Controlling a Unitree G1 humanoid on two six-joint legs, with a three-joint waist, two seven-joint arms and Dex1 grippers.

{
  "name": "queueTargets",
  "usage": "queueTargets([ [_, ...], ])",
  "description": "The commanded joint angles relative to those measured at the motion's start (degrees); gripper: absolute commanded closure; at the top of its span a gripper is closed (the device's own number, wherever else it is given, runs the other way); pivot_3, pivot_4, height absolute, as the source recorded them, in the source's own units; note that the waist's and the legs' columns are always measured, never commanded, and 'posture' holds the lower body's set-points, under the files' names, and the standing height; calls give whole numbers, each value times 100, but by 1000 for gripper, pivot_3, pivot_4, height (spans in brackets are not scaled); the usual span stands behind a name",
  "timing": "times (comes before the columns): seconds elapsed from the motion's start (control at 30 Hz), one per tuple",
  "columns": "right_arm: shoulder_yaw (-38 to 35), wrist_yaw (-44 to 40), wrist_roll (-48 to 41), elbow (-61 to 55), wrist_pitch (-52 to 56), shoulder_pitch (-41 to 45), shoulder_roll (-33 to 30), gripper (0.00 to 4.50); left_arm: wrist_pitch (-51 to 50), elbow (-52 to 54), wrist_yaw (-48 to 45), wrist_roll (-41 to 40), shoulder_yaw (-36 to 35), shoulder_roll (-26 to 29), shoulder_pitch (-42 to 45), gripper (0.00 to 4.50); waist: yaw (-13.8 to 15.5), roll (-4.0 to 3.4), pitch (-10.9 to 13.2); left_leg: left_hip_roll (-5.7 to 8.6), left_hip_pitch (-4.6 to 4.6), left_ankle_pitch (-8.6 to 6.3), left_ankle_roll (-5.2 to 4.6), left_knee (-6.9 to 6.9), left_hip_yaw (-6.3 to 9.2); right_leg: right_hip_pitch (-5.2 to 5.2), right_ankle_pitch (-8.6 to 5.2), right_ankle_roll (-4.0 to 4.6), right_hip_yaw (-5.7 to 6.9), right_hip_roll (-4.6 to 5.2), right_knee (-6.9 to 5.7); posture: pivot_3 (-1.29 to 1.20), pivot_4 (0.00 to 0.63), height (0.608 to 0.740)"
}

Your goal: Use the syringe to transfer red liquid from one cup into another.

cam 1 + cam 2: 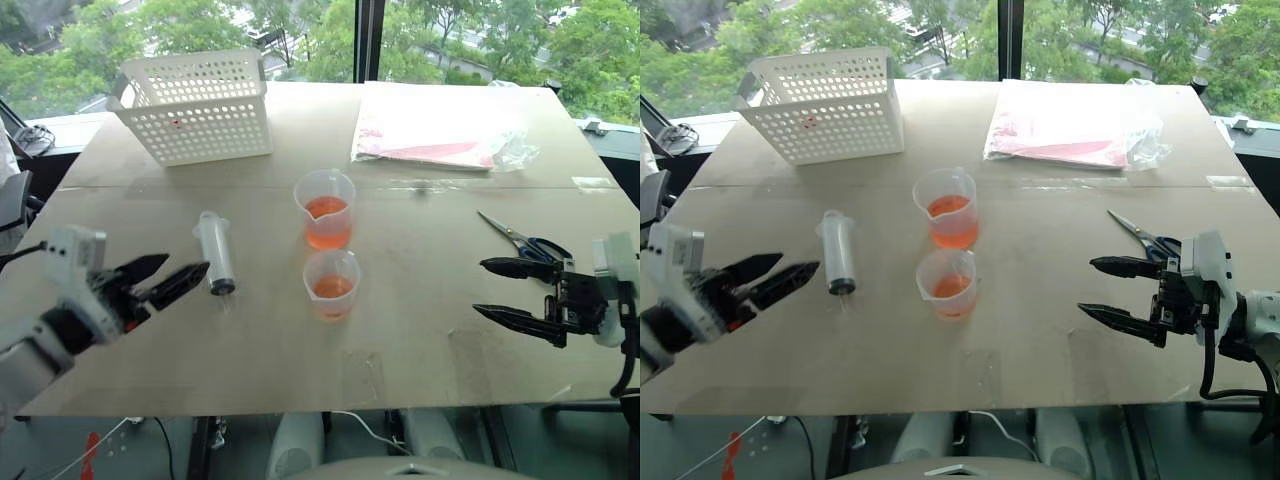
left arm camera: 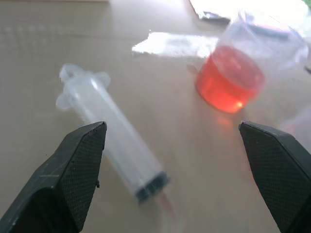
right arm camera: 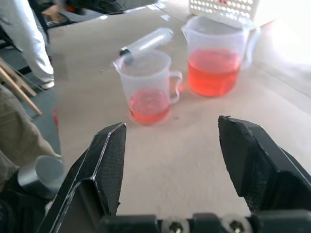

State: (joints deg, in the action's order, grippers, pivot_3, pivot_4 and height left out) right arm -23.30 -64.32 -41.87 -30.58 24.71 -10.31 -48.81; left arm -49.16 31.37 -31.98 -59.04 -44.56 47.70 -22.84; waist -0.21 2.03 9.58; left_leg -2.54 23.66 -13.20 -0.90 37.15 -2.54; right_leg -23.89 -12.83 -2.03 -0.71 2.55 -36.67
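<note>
Syringe [image 1: 215, 252] lies flat, basket [image 1: 196, 105] behind, scissors [image 1: 522, 239] opposite.

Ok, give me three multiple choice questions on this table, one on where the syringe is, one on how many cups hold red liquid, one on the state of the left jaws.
1. Where does the syringe lie?
A. in the basket
B. flat on the table, left of the cups
C. upright in the taller cup

2. How many cups hold red liquid?
A. one
B. two
C. none

3. How do the left gripper's jaws stand?
A. open, holding nothing
B. shut on the syringe
C. shut on a cup

Answers:
1. B, it lies on the table beside the cups.
2. B, the taller cup and the shorter cup both show red liquid.
3. A, the jaws are apart, short of the syringe.
</note>
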Motion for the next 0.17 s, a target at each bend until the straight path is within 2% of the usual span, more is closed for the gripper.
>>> queueTargets([
  [0.03,-479,-375,457,455,-535,-574,-46,1263,1025,311,-1053,958,-118,-245,-864,55,16,4,-8,0,-1,-1,0,3,-2,0,-1,-1,-2,4,0,0,150,740],
  [0.17,-686,-479,655,678,-819,-1054,11,1263,1571,291,-1418,1414,-35,-579,-1349,55,58,0,-13,-7,-4,-14,21,11,7,-4,-14,-23,-1,27,0,0,150,740],
])
